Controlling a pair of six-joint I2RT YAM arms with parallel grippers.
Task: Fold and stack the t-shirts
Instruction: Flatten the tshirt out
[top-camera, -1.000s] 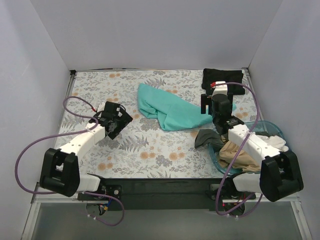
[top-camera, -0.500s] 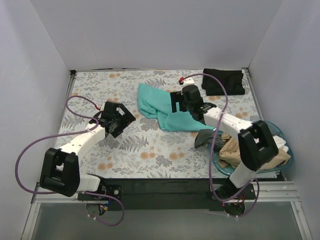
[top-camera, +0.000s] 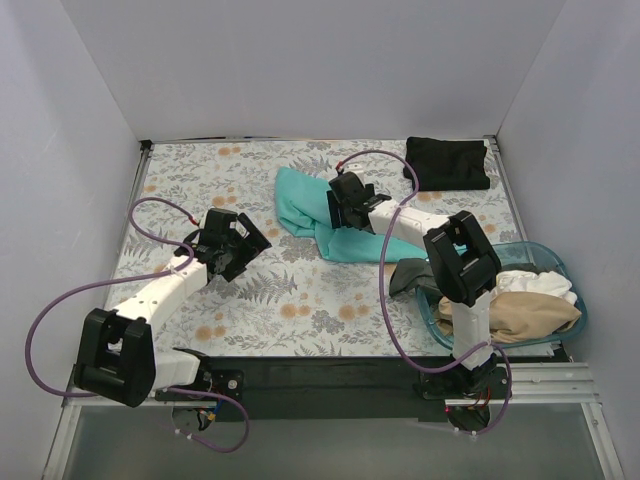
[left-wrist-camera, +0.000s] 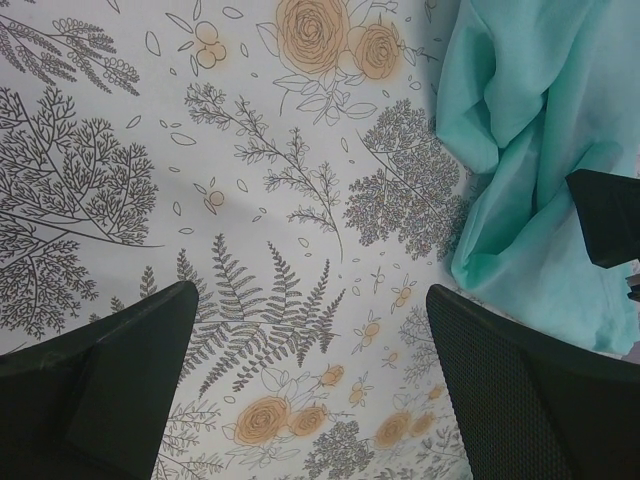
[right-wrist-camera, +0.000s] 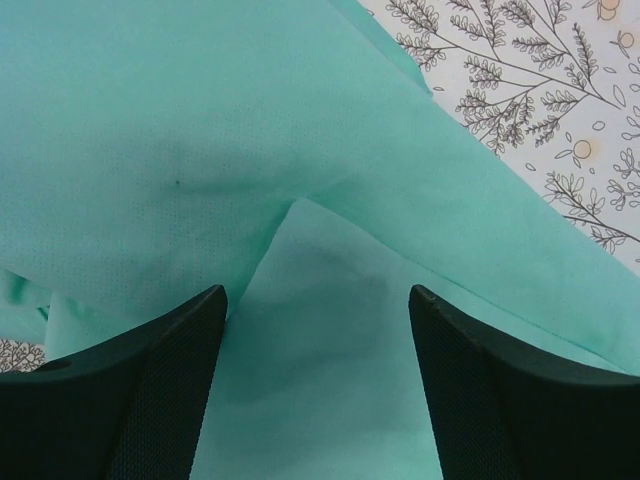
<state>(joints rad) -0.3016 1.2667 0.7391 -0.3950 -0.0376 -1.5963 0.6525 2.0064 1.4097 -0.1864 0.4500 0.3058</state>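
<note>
A bright teal t-shirt lies crumpled at the table's centre back; it also shows in the left wrist view and fills the right wrist view. My right gripper hangs open just above it, jaws wide apart, holding nothing. My left gripper is open and empty over the floral tablecloth, left of the teal shirt. A folded black t-shirt lies at the back right corner. Tan, white and dark grey shirts sit in or over the basket.
A translucent blue plastic basket stands at the front right, beside the right arm's base. White walls close the table on three sides. Purple cables loop from both arms.
My right arm has swung left from near the black shirt and the basket across to the teal shirt. My left gripper has shifted slightly toward the teal shirt.
</note>
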